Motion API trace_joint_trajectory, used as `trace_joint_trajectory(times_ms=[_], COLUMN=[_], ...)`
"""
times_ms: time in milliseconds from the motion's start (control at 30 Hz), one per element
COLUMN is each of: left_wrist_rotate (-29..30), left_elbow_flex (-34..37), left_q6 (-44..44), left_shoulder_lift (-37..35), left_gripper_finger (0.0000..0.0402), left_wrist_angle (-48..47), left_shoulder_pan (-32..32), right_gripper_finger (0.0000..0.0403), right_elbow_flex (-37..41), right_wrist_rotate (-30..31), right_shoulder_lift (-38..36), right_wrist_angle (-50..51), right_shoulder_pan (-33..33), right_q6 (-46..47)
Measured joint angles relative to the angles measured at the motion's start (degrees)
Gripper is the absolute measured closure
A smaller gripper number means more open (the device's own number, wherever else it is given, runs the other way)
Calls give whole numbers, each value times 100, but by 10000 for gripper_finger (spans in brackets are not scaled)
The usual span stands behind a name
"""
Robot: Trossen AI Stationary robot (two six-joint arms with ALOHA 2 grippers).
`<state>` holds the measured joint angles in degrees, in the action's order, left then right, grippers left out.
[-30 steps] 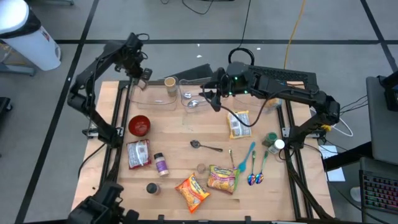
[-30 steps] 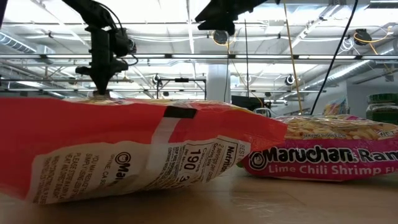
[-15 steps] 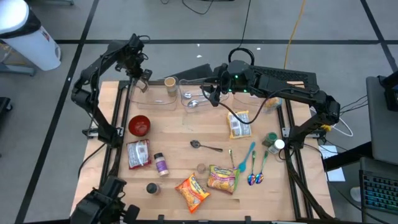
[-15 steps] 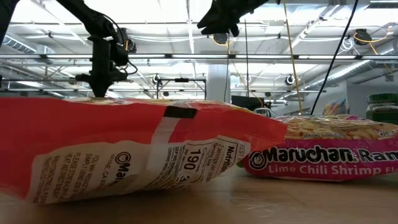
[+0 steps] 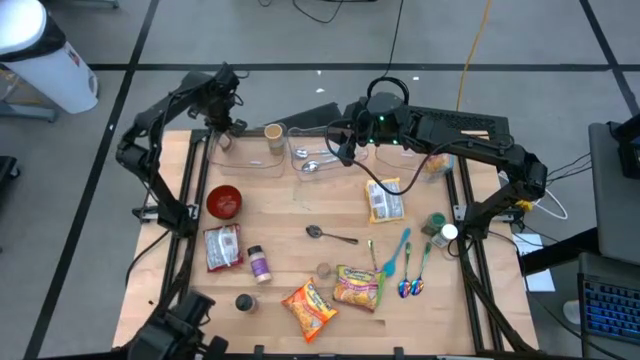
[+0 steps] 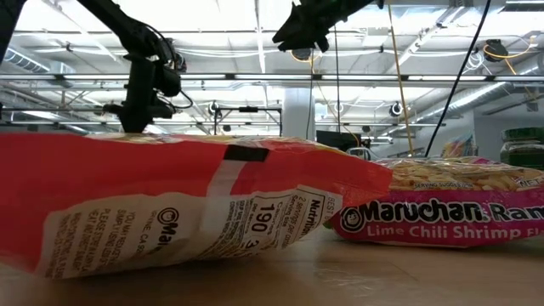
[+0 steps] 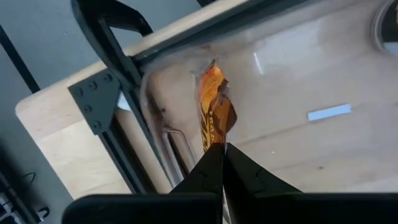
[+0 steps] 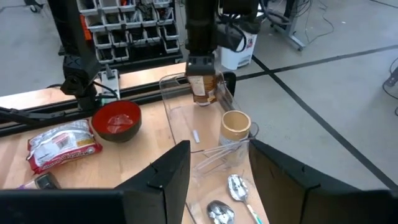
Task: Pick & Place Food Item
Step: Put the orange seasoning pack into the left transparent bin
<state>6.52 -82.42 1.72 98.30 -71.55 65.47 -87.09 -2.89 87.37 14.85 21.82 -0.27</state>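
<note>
An orange snack packet (image 7: pixel 214 115) is pinched by its top edge in the closed left gripper (image 7: pixel 219 155) and hung over the clear bin (image 8: pixel 186 118), presumably for dropping in, while the right gripper (image 8: pixel 217 171) is kept parted and empty nearby.

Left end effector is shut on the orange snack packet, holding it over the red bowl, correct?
Not the bowl. The left end effector is shut on the orange snack packet over the clear plastic tray; the right wrist view shows the red bowl off to one side.
</note>
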Motion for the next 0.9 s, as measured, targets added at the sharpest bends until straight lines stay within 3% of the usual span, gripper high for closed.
trace_joint_trajectory(times_ms=[533, 900], left_wrist_rotate=[162, 144], left_elbow_flex=[276, 276], left_q6=[31, 119], left_shoulder_lift=[-7, -4], left_gripper_finger=[397, 341], left_wrist_angle=[193, 304], left_shoulder_pan=[-63, -63], right_gripper_finger=[243, 243], right_elbow_flex=[0, 0], right_wrist_rotate=[-10, -12], right_shoulder_lift=[2, 2], right_wrist_angle=[7, 17], right_shoulder_pan=[-4, -4], right_q6=[5, 173])
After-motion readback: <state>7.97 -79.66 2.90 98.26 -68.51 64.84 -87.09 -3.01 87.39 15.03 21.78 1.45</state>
